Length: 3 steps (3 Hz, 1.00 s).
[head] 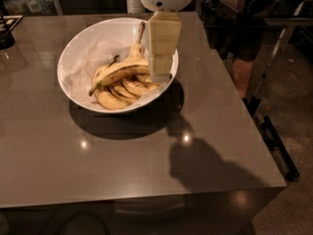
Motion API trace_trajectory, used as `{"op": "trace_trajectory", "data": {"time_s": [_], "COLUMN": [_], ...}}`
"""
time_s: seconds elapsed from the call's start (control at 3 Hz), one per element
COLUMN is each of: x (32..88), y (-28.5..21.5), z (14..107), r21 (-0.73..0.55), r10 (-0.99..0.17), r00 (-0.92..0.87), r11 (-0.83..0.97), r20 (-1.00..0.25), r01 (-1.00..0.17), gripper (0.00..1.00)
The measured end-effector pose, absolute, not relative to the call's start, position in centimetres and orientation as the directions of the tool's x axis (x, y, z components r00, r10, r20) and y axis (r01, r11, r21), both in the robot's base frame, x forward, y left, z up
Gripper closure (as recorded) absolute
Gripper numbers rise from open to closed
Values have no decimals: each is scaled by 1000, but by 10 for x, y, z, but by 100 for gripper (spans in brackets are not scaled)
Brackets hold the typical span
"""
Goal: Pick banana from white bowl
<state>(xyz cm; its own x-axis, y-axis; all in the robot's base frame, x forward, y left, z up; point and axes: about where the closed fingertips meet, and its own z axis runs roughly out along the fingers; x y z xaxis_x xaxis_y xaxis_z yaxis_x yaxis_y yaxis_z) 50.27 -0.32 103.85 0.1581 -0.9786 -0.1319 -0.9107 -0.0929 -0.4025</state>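
Observation:
The white bowl (73, 62) stands on the far left part of the grey table (107, 170). In it lies the banana (122, 71), long, curved and yellow with brown streaks, across the top of a bunch of shorter bananas (120, 94). The bunch's stem (141, 33) points to the back. My gripper (159, 76), cream-coloured, hangs at a tilt over the bowl's right side, its tip at the right end of the banana. It hides that end and part of the bowl's rim. Whether it touches the banana I cannot tell.
The table's right edge (244, 116) drops to the floor, where a black metal frame (279, 146) runs. A dark bag or seat (244, 6) stands at the back right. A dark object (6, 35) sits at the table's far left.

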Motion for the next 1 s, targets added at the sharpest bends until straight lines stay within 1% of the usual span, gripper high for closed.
{"op": "trace_trajectory", "data": {"time_s": [0.33,0.67,1.0], "x": [517,517,533], "y": [28,28,44], "z": [1027,1027,1007], "r21": [-388,-389,-344], "r10": [-967,-967,-964], "r00": [225,225,226], "r11": [-164,-164,-167], "r20": [-118,-118,-139], "r01": [-907,-907,-924], "gripper": [0,0,0]}}
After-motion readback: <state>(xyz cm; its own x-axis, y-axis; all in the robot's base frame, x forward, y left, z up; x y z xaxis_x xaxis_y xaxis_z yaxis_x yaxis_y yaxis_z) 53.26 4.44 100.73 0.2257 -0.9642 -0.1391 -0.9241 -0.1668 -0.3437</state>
